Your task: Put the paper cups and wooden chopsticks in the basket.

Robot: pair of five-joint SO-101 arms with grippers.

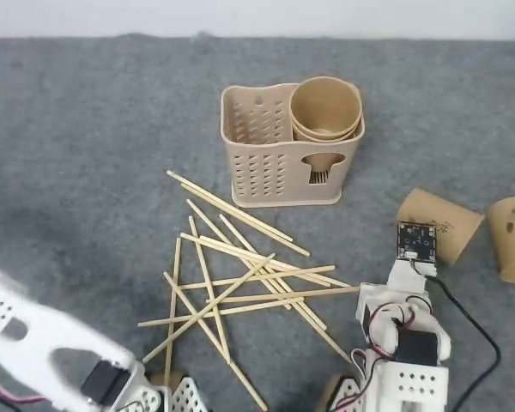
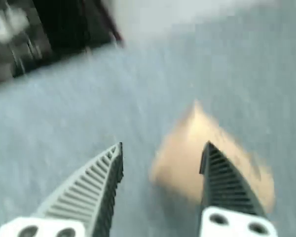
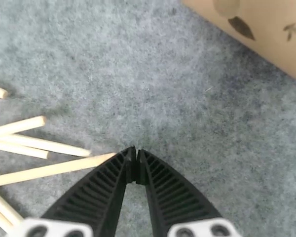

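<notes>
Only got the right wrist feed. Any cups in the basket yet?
Observer: Yes, stacked cups stand in one compartment of the basket.
Operator: Left gripper state?
Observer: Left gripper is open, with a blurred tan thing just beyond its fingers.
</notes>
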